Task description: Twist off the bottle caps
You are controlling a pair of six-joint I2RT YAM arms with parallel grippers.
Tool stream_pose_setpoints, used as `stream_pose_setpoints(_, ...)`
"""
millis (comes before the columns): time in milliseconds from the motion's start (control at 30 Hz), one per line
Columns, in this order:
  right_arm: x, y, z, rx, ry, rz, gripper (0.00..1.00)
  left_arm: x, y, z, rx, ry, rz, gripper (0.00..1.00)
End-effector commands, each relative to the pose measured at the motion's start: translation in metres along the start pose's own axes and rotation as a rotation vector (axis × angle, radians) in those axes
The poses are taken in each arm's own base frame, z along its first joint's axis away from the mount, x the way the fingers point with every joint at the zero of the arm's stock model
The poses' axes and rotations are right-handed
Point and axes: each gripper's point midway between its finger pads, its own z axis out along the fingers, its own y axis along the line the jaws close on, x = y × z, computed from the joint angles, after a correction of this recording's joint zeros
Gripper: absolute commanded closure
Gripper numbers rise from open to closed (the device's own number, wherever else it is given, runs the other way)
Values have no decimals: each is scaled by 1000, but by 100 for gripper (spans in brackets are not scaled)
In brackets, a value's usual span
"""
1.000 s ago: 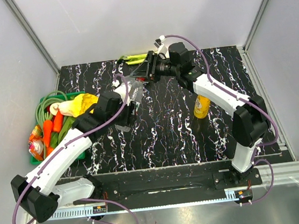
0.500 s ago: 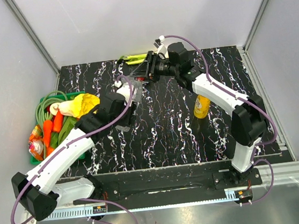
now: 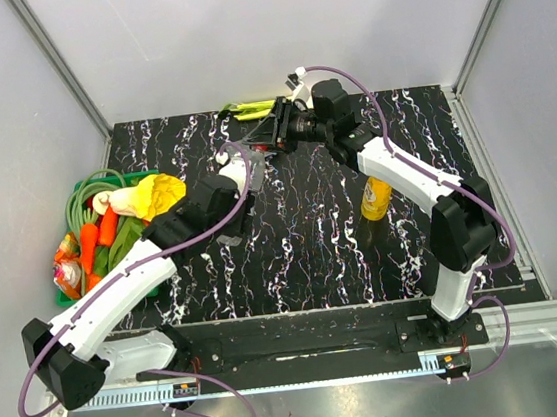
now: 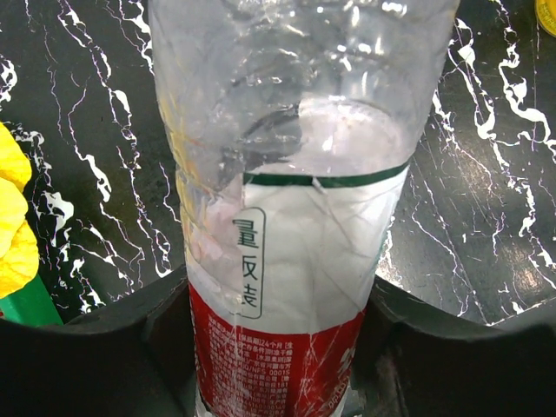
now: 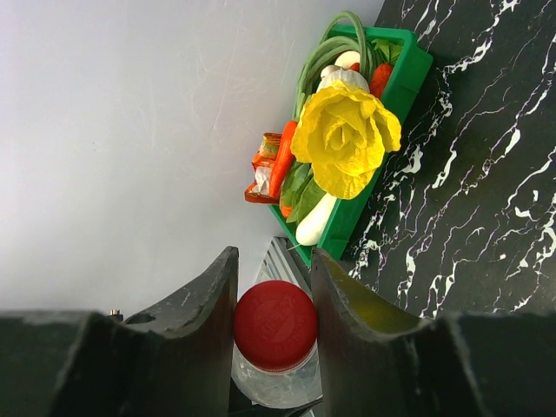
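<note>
Neck of red-labelled bottle (image 4: 291,217) hidden behind grippers in top view; base cut off in left wrist view.
Red-labelled bottle: 1, pinched at label by left gripper (image 4: 278,304).
Red cap (image 5: 275,325): 1, on that bottle, squeezed between fingers of right gripper (image 5: 273,261).
Juice bottle (image 3: 375,198): 1, upright, well right of red-labelled bottle.
Green-yellow item (image 3: 247,107) beyond it: unclear.
Green basket (image 3: 139,176): 1, left of it.

The bottle (image 4: 295,217) is cut off by the top and bottom edges of the left wrist view, and below the red cap (image 5: 275,325) by the right wrist view's lower edge.
</note>
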Motion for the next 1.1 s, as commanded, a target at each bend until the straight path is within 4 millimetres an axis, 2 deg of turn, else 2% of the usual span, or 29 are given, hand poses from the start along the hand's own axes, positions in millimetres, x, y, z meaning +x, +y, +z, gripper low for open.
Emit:
stream_pose_setpoints(0,-8,32,-6,-65,-29,-78,98,8,1,5,-21,35,21,42)
stream_pose_setpoints(33,-8,32,-7,-63,-30,-87,100,9,1,6,-20,38,21,42)
stream_pose_setpoints(467,0,30,-21,-50,-28,-114,100,6,-13,11,40,0,-61,45)
stream_pose_setpoints(800,0,31,-29,-59,-33,-136,100,-1,-41,7,215,-56,-109,46)
stream_pose_setpoints(1067,2,30,-35,-72,-33,-139,100,-13,-57,-6,384,-136,-141,50)
